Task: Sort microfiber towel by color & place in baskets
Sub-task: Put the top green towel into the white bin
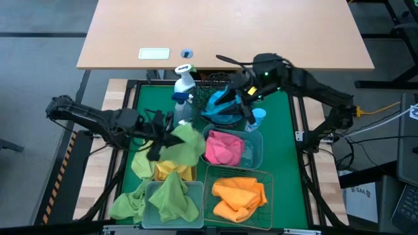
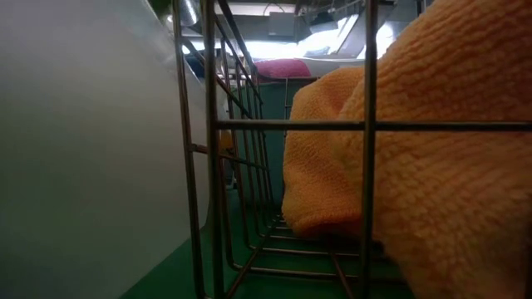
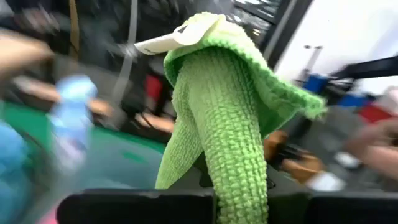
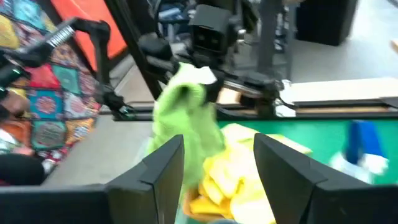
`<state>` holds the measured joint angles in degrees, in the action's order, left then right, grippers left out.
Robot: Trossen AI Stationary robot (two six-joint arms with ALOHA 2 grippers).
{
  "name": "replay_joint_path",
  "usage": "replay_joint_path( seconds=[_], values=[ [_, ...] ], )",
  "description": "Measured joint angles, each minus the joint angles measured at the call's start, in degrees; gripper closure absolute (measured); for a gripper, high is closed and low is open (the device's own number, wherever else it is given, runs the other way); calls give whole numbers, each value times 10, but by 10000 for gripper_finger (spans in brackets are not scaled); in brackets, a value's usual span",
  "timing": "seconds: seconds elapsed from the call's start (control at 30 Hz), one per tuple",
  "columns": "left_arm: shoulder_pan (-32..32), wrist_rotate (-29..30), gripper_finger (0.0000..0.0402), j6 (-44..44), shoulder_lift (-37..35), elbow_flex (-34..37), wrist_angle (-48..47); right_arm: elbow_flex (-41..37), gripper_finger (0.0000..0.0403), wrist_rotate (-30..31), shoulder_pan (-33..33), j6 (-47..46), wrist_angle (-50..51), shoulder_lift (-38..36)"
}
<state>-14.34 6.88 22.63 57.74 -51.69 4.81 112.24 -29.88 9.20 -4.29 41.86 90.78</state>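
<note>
Left claw (image 1: 159, 135) clamps a green towel (image 1: 186, 140); right claw (image 1: 243, 98) gapes at twelve o'clock; orange (image 1: 238, 194) and pink towels (image 1: 224, 147) sorted.

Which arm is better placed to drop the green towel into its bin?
Left. Its gripper already holds a green towel beside the pale-green bin of green towels. The right gripper hangs open over the black mesh basket, farther back.
</note>
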Motion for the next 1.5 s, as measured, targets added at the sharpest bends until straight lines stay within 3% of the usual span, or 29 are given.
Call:
replay_joint_path(
  seconds=[0.2, 0.3, 0.5, 0.67, 0.9, 1.23, 1.5],
  values=[
    [-82, -20, 393, 147, -2, 0, -57, 32, 213, 49, -2, 18, 64, 0],
    [-128, 0, 393, 158, 12, 0, -90, 33, 214, 49, -2, 19, 71, 0],
    [-199, 97, 393, 159, 62, 0, -145, 33, 214, 49, -2, 31, 91, 0],
    [-234, 117, 393, 168, 132, 0, -165, 33, 214, 49, -2, 32, 104, 0],
    [-276, 79, 392, 287, 234, 0, -139, 33, 214, 49, -2, 33, 108, 0],
    [-337, -29, 392, 410, 336, 0, -25, 32, 214, 49, -2, 48, 113, 0],
    [-336, -20, 392, 415, 394, 0, -32, 32, 214, 49, -2, 63, 129, 0]
  ],
)
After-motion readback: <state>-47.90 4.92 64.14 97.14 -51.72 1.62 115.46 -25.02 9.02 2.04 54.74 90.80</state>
